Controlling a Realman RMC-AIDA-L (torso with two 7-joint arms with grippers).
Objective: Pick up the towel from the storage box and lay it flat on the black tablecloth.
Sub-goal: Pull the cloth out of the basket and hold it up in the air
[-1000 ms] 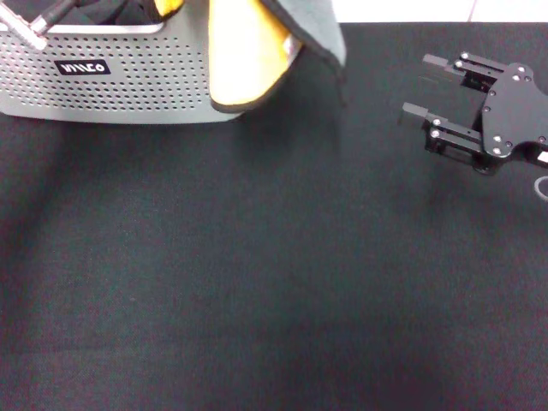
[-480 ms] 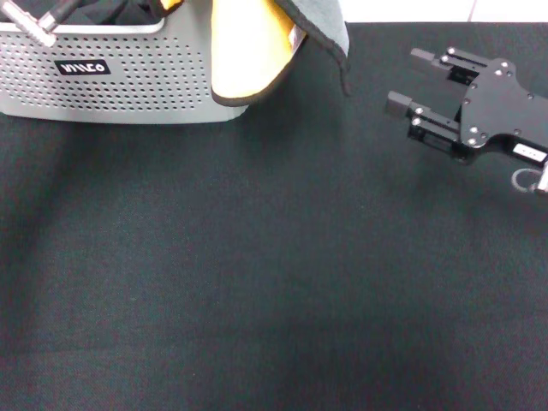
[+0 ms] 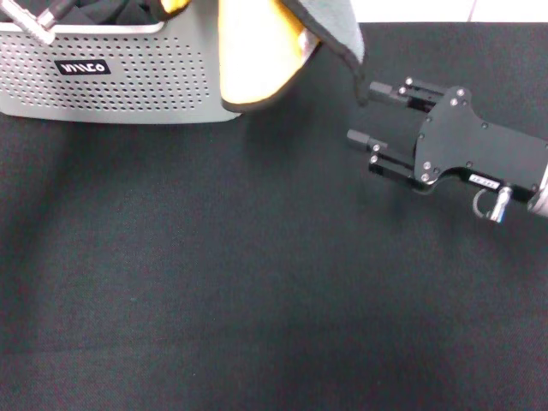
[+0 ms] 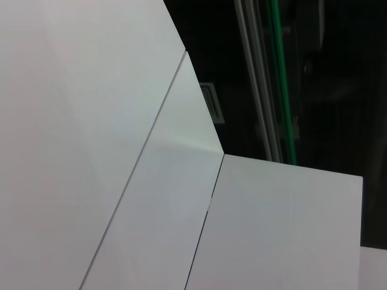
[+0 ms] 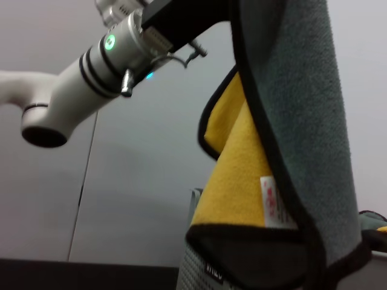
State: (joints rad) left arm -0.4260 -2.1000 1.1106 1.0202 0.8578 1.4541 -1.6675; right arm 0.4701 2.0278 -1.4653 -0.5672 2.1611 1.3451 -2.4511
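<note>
While the basket (image 3: 111, 77) sits in the upper left of the head view, its grey holed wall and black label facing me, a dark bundle of fabric (image 3: 120, 10) shows above its rim. Just right of the label, at top centre, the towel (image 3: 282, 43) hangs down in the air, its yellow face toward the basket and its grey face draped over it to the right, dark trim running along the edges. Its lowest yellow fold hangs in front of the basket's right end. In my right wrist view the same towel (image 5: 272, 151) fills the frame's right half, a small white tag (image 5: 273, 202) on the yellow side, and my left arm (image 5: 91, 72) reaches in from the upper left toward its top; those left fingers are pinching it. Farther right in the head view, my right gripper (image 3: 366, 113) hovers over the black cloth (image 3: 257, 282), fingers spread apart and empty, the upper fingertip just beside the towel's hanging grey corner.
</note>
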